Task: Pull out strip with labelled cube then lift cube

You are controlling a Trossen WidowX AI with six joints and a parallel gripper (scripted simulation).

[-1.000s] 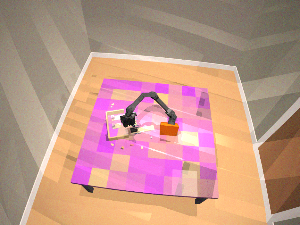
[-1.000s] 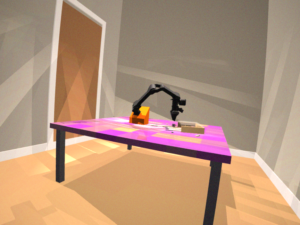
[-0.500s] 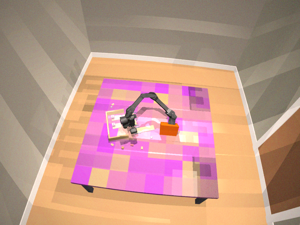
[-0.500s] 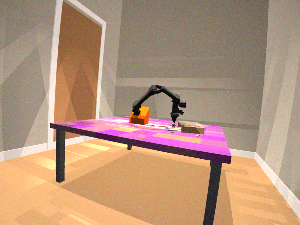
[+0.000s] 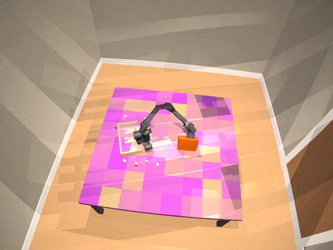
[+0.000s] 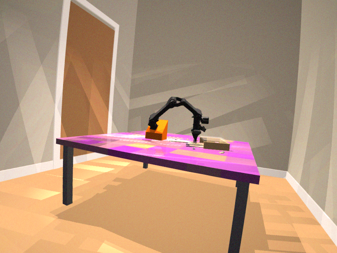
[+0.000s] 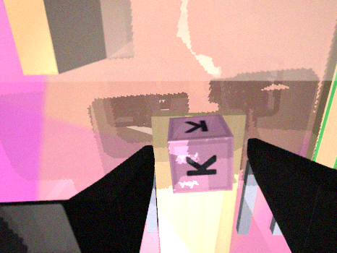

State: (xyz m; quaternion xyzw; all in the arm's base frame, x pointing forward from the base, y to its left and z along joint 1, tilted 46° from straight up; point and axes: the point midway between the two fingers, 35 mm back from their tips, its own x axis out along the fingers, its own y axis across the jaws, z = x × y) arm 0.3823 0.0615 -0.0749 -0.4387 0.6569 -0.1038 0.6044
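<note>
A pale wooden strip [image 5: 162, 143] [image 7: 195, 220] lies on the table in front of the walled frame, its end toward the orange base. A pinkish-purple cube [image 7: 202, 164] marked K sits on the strip's far end; the arm hides it in the top view. My gripper [image 6: 195, 140] [image 7: 199, 149] is open, pointing down low over the strip. Its fingers stand on either side of the cube, with a gap on each side. Two more cubes [image 5: 125, 129] [image 5: 125, 139] sit on other strips inside the frame. Their labels are too small to read.
The tan walled frame [image 5: 131, 153] [image 6: 216, 146] has a clear cover. A green-lined strip [image 7: 328, 144] lies to the right in the wrist view. Grey-blue guide posts [image 7: 246, 207] flank the cube's strip. The orange base block [image 5: 187, 144] [image 6: 156, 135] and several small loose pieces are around.
</note>
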